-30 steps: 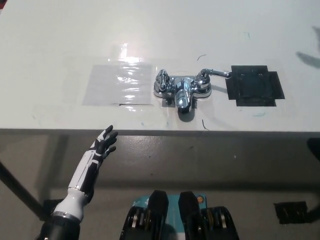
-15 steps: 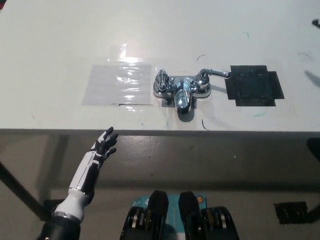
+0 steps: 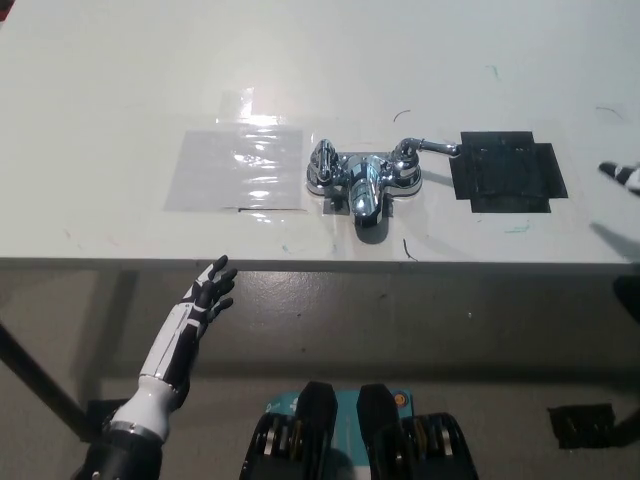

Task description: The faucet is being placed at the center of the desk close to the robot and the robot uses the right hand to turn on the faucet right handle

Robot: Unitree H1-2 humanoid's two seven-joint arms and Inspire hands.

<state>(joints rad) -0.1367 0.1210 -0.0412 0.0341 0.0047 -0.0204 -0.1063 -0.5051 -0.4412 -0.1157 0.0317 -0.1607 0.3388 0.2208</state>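
A chrome faucet [image 3: 362, 180] stands on the white desk [image 3: 120, 90] near its front edge, spout pointing toward me. Its right handle [image 3: 425, 148] is a lever that points right, toward a black taped patch [image 3: 508, 171]. The left handle [image 3: 322, 160] sits at the other end of the base. Only a small dark tip of my right hand [image 3: 622, 173] shows at the picture's right edge, well right of the lever. My white left hand [image 3: 205, 293] rests open below the desk's front edge, left of the faucet.
A clear plastic sheet [image 3: 238, 168] is taped flat to the desk just left of the faucet. The desk's front edge [image 3: 320, 262] runs across the middle of the view. A dark shape [image 3: 629, 298] sits at the right edge below the desk.
The dark tip at the right edge now shows lower, level with the black patch. My left hand has sunk slightly. The faucet has not moved.
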